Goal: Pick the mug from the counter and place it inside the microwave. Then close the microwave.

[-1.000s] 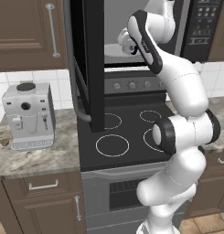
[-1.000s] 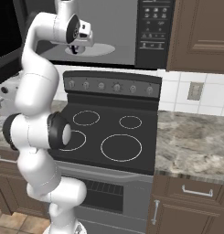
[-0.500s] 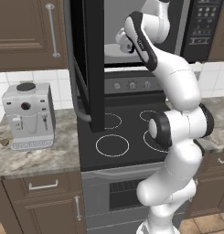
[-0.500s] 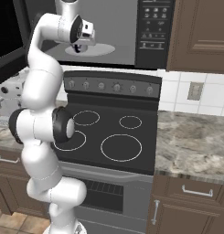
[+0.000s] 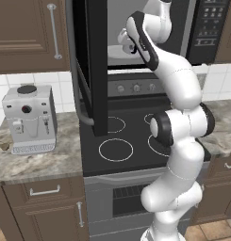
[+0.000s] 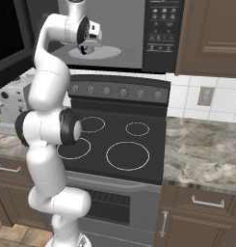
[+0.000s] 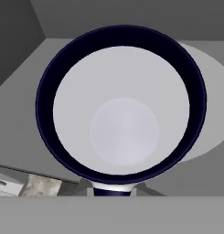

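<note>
The mug (image 7: 125,123) is seen from above, with a dark navy rim and a white inside, and its handle (image 7: 112,189) points to the view's bottom. My gripper (image 5: 127,45) is shut on the mug and holds it at the mouth of the open microwave (image 5: 150,28), above the grey floor. The white turntable (image 7: 211,109) lies partly under the mug, to its right. From the other side the gripper (image 6: 85,48) hangs over the turntable (image 6: 102,53). The mug itself is hard to make out in the base views.
The black microwave door (image 5: 91,66) stands swung open to the left, over the stovetop (image 5: 121,146). A silver-grey coffee machine (image 5: 29,120) stands on the granite counter (image 5: 37,162). The button panel (image 6: 163,29) is at the microwave's right, and more counter (image 6: 201,144) lies right of the stove.
The arm's elbow has swung and the hand with the mug has edged a little further into the microwave opening. The gripper stays shut.
</note>
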